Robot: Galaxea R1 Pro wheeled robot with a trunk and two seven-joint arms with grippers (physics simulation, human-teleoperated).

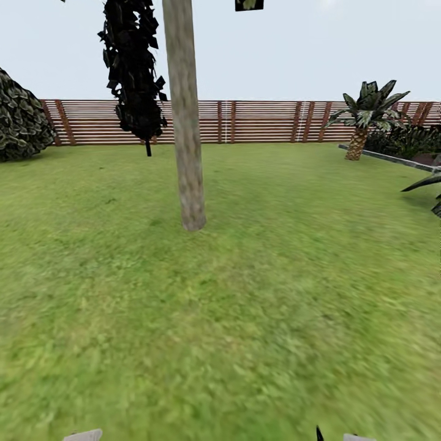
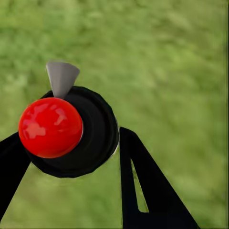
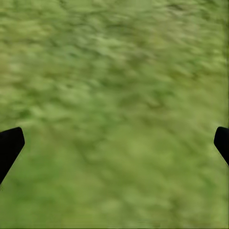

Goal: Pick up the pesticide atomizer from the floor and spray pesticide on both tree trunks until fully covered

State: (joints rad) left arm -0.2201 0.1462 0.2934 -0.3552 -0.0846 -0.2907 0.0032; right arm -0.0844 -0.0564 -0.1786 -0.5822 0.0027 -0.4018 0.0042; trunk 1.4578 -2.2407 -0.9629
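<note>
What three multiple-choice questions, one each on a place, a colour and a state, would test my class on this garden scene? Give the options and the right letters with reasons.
1. Where does the pale tree trunk stand in the head view?
A. On the lawn, in front of the fence
B. Behind the fence
C. Beside the palm

2. What colour is the round knob on the pesticide atomizer?
A. Blue
B. Red
C. Yellow

3. How is the right gripper?
A. Shut on the bottle
B. Shut on nothing
C. Open, with nothing between its fingers

Answers: 1 A, its base meets grass with the slatted fence behind it. 2 B, the left wrist view shows a shiny red ball on the dark bottle held in the left gripper. 3 C, its fingertips sit far apart over bare grass.
</note>
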